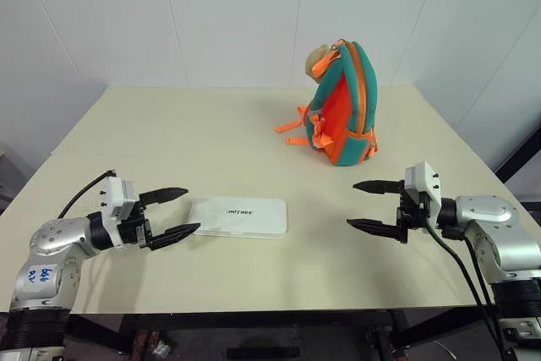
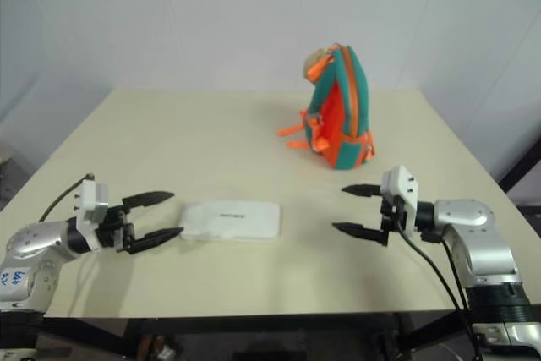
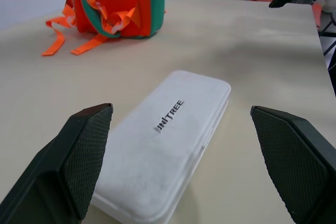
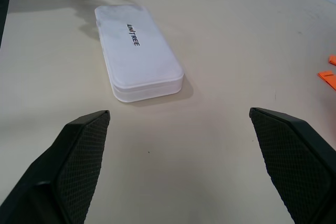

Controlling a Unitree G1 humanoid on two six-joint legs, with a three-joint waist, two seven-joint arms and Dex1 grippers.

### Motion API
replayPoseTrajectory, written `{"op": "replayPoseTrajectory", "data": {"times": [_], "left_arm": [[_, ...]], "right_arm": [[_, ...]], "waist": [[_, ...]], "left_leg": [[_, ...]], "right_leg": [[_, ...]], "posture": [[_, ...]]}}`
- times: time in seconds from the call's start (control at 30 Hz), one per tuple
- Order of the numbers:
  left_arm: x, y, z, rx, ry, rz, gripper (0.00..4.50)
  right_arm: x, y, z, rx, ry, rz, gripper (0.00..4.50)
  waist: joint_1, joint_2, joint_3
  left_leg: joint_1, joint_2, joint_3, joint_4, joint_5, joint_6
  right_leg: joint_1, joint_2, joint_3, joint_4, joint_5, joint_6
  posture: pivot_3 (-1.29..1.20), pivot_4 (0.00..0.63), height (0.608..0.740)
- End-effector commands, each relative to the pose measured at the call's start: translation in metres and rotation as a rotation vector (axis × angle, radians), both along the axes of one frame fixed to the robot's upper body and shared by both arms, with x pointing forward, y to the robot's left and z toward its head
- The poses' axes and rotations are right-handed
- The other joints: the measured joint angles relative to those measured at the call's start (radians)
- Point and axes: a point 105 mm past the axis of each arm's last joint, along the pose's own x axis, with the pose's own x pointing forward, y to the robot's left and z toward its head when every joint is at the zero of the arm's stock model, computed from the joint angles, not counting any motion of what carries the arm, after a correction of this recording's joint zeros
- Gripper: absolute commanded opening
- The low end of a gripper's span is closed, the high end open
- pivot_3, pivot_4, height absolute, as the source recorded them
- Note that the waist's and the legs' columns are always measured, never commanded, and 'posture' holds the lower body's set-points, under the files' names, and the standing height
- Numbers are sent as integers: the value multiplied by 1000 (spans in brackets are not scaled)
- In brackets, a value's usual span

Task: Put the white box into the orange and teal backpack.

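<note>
You see a wide table point(image 1: 211, 150) with a pale cream top, and it stands against a white wall point(image 1: 237, 14). The wall is made of large panels with thin seams between them. Under the front edge of the table you can notice a dark frame point(image 1: 254, 320) and a dark floor. The light is even and soft, with only weak shadows on the tabletop.

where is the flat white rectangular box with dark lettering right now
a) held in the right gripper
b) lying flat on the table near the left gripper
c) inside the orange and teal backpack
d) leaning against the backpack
b: the flat white rectangular box lies flat on the beige table, just in front of the open left gripper, apart from the upright orange and teal backpack.
</note>
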Motion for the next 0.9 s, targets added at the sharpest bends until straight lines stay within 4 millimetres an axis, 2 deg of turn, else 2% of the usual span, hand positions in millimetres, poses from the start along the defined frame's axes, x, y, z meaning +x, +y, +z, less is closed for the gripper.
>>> {"op": "replayPoseTrajectory", "data": {"times": [0.03,0.2,0.33,0.4,0.5,0.63,0.8,0.83,0.87,0.9], "left_arm": [[-5,4,14,23,-68,5,4500],[-3,11,20,36,-86,36,4500],[-1,28,26,51,-105,92,4500],[-5,36,26,72,-104,101,4101],[-10,49,20,114,-85,121,3264],[-7,68,17,122,-69,207,1951],[8,80,10,132,-30,315,280],[10,80,7,143,-20,327,9],[13,80,4,153,-12,330,0],[15,79,3,160,-8,333,0]], "right_arm": [[2,7,10,11,-43,29,4494],[4,17,16,21,-32,58,4494],[7,35,27,55,-36,80,4494],[6,48,23,37,-29,98,4500],[10,60,16,17,-47,70,3874],[14,75,-2,-10,-19,44,2474],[21,84,-10,-1,-19,13,700],[22,85,-12,9,-13,12,383],[25,87,-13,20,-5,1,33],[26,88,-14,27,0,-7,33]], "waist": [[0,0,0],[0,0,0],[-2,0,0],[-2,0,0],[-1,0,0],[1,0,0],[3,0,0],[2,0,0],[1,0,0],[0,0,0]], "left_leg": [[0,0,0,0,0,0],[0,0,0,0,0,0],[0,0,0,0,0,0],[0,1,0,-1,0,0],[0,1,1,-1,0,-1],[-1,1,2,-2,-1,0],[-1,1,2,-1,-1,0],[-1,1,2,-1,-1,0],[-1,1,2,-1,-1,0],[-1,1,2,-1,-1,0]], "right_leg": [[0,0,0,0,0,0],[0,0,0,0,0,0],[-1,0,0,0,0,0],[-1,0,0,0,0,0],[-2,1,0,0,0,0],[-2,0,0,-1,0,-1],[-2,0,0,-1,0,-1],[-2,1,0,0,0,-1],[-2,1,0,0,0,-1],[-2,1,0,0,0,0]], "posture": [[0,150,740],[0,150,740],[0,150,740],[0,150,740],[0,150,740],[0,150,740],[0,150,740],[0,150,740],[0,150,740],[0,150,740]]}}
